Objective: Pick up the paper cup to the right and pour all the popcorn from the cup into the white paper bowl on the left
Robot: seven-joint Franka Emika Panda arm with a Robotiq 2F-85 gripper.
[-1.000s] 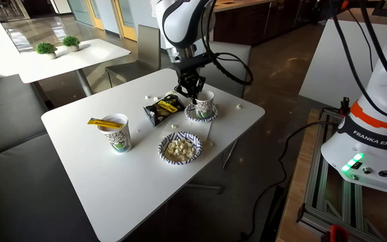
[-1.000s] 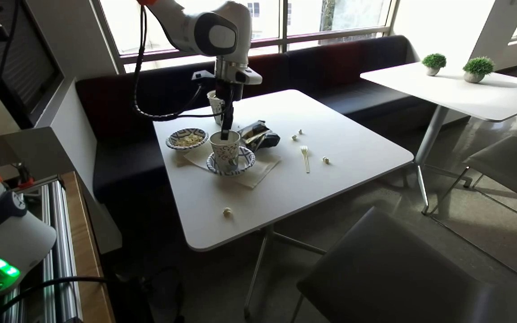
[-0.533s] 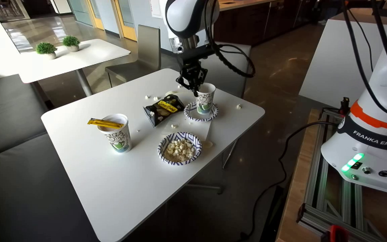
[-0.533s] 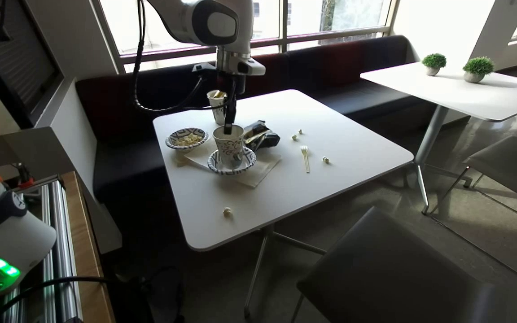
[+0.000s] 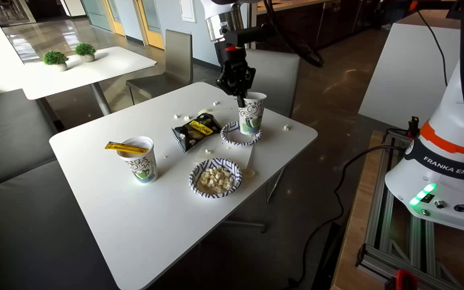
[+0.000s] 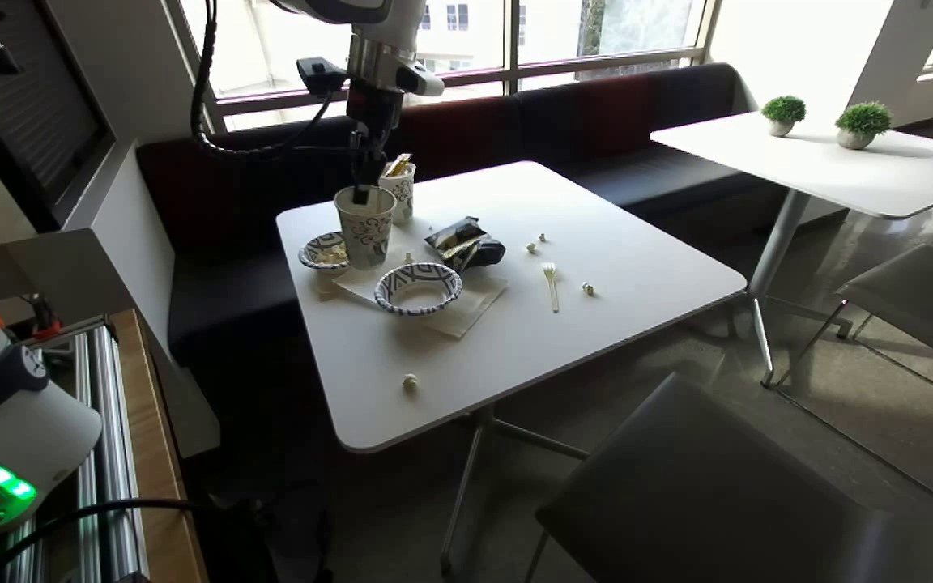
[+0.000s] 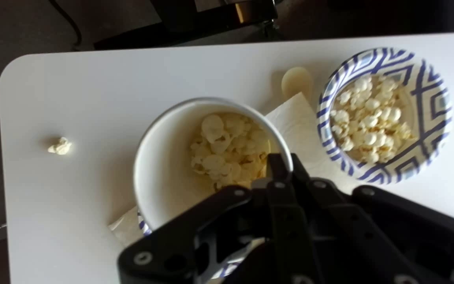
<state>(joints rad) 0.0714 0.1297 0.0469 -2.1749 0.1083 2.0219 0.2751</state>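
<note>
We see the black gripper (image 7: 288, 165) pinching the wall of the white paper cup with dark swirls (image 5: 253, 114), one finger inside and one outside. The cup is up in the air over the white table (image 6: 636, 267). The fingers hide some of its popcorn (image 7: 227, 154), so we can't count the bits. In an exterior view, the cup covers part of the round blue-and-white paper bowl (image 6: 319, 242) with popcorn in it. Both exterior views cut off the top of the white robot arm (image 6: 404, 20).

We count two cups, the second one a swirly white paper cup (image 5: 141, 171) with a yellow packet (image 5: 127, 148) at its rim; two bowls, counting the blue-and-white paper bowl on the napkin (image 6: 419, 310); one black-and-yellow bag (image 5: 198, 129); one pale fork (image 6: 550, 287); and five loose popcorn pieces (image 6: 410, 382).
</note>
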